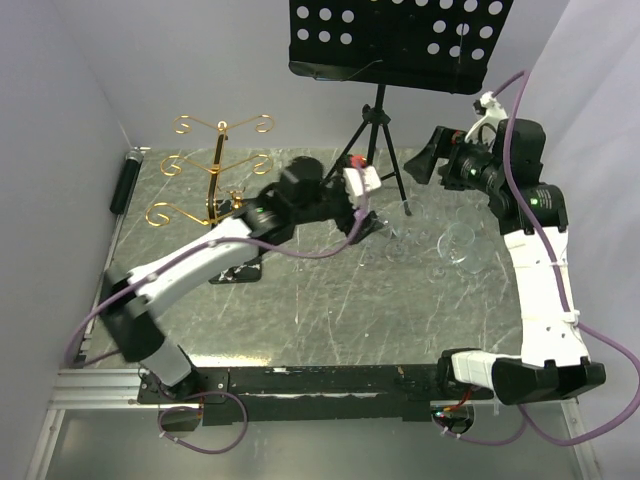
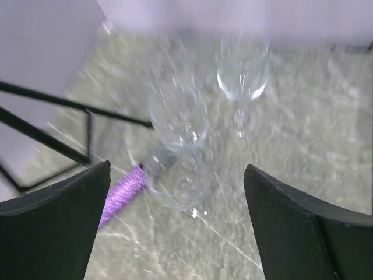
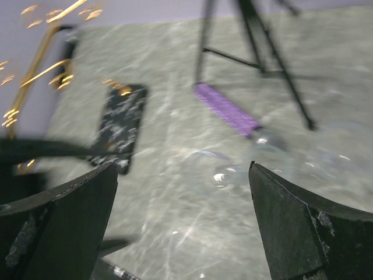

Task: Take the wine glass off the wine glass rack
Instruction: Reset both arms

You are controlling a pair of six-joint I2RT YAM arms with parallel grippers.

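Two tools, both spread wide, neither gripping anything. Left tool (image 2: 178, 168) hangs over the middle of the counter (image 1: 330, 310), fingers pointing toward the right edge. Glass (image 2: 178, 119) is off the rack and on the counter just ahead of the left tool, lined up with the gap between its fingers. Neither finger touches it, as far as the blurred wrist view shows. Second glass (image 1: 458, 243) stands upright farther on, nearer the right edge, apart from the first. Both are clear and hard to trace. The left wrist view is smeared, so the first glass's bowl and foot can't be pinned down exactly.

Right tool (image 3: 182, 167) is over the far-right part of the counter, aimed toward the left edge, and clear of both glasses.

Rack (image 1: 215, 165) sits by the far-left corner. Its black veined base (image 3: 119, 125) is partly hidden under the left arm in the top view. Rack and glass are well apart, with the left arm lying between them.

Music stand (image 1: 380, 130) stands at the middle of the far edge, its legs just behind the left tool. Purple-handled microphone (image 2: 122, 195) shows just beside the glass, on its left in the left wrist view.
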